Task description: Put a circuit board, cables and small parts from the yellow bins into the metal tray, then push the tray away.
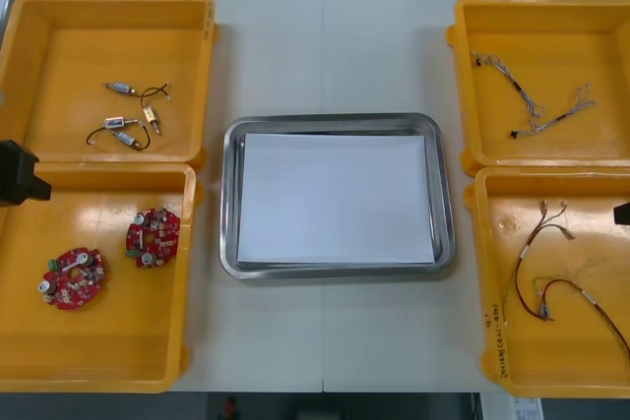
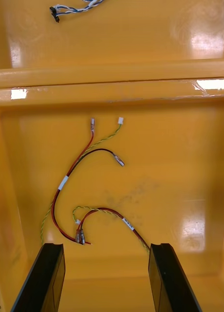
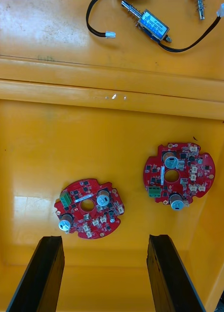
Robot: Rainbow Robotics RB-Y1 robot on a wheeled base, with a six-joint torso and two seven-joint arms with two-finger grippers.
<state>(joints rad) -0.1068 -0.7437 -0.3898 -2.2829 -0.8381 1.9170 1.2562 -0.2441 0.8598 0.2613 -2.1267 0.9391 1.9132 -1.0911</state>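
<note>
1. The metal tray (image 1: 335,122) lies between the bins with nothing on its white inside, so the task is judged to be at its opening: the first pick is not yet made.
2. The left gripper (image 3: 106,239) is held above the near-left yellow bin (image 1: 89,383), its fingers spread wide with nothing between them. Two circuit boards are seen flat on the bin floor. The nearer board (image 3: 92,214) lies just ahead of the gap between the fingers. The other board (image 3: 185,175) lies farther ahead, in line with one finger.
3. The right gripper (image 2: 107,246) is held above the near-right yellow bin (image 1: 482,282), also wide and empty. The red and yellow cables (image 2: 63,183) lie ahead of it, one strand running close to a fingertip (contact cannot be told).
4. A descent onto the nearer board is probably called for next, with the fingers closed across its rim. Little purchase is expected, since the board lies flat.
5. The twisted blue and white cable (image 1: 536,105) and the small metal parts (image 1: 128,130) remain to be fetched from the far bins.
</note>
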